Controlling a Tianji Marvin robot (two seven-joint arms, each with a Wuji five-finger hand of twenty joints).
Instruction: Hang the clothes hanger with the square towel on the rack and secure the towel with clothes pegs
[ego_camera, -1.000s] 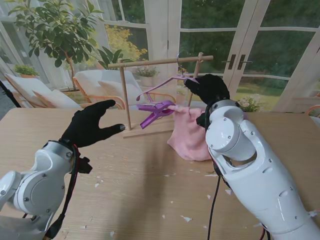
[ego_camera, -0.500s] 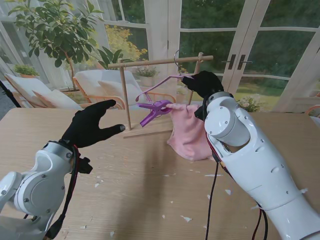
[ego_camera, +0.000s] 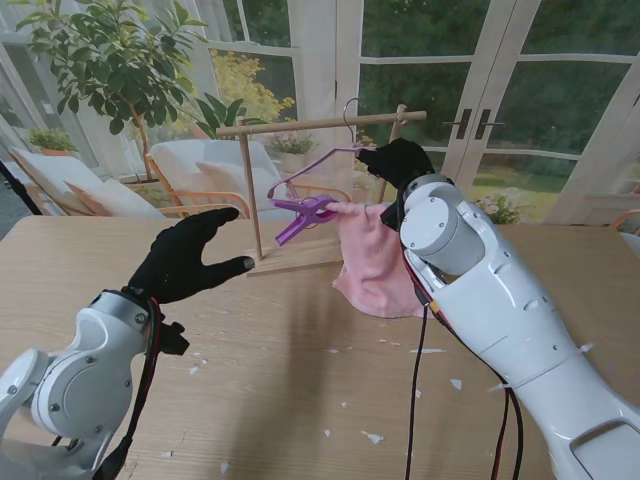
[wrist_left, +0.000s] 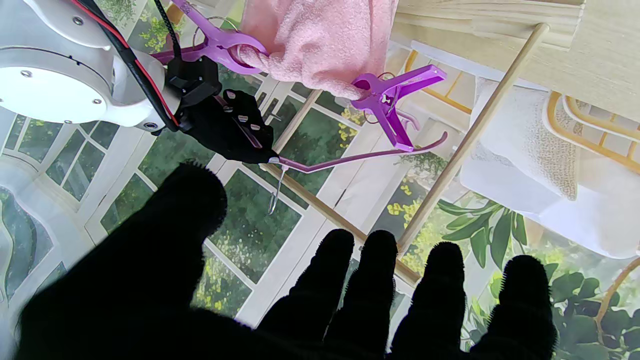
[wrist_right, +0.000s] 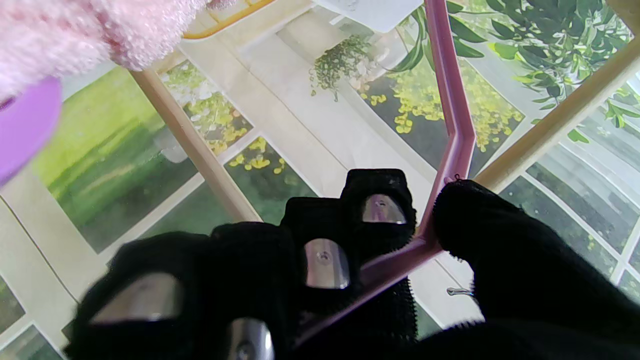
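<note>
Stand view: we pinch the hanger (ego_camera: 318, 168) in our right hand (ego_camera: 398, 163) to hook the rack (ego_camera: 320, 124); left hand (ego_camera: 187, 262) spread, empty.

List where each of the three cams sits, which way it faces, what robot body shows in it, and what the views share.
Stand view: above the shoulders, looking down over the table at the rack; both arms, open left hand, right hand holding the hanger.
Left wrist: looks along its own spread fingers toward the rack, towel and pegs; also shows the right hand.
Right wrist: looks along its fingers closed on the hanger; towel at the edge.
Shared: hanger, towel and rack appear in all three.
</note>
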